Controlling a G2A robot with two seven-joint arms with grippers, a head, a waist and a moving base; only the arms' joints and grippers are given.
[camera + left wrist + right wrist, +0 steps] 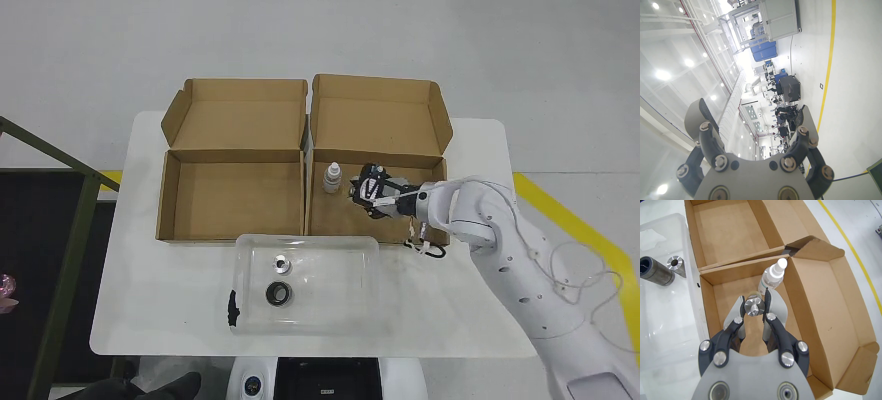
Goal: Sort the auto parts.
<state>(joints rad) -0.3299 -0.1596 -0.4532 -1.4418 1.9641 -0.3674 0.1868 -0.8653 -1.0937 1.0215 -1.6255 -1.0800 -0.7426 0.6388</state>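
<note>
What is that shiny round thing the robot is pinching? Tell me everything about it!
It is a small metal part: a shiny silver disc with a short stub at its centre and a paler barrel behind. The black pads of the right gripper clamp it over the cardboard box, near a spray bottle.

You have a white counter (pixel 130 280) with rounded corners. On its far half two open cardboard boxes stand side by side, walls touching: the left box (pixel 235 195) and the right box (pixel 400 130), both lids folded back to the far side. A clear tray (pixel 330 300) lies close against their near walls, about mid-counter. A small black piece (pixel 232 308) rests just left of the tray.
</note>
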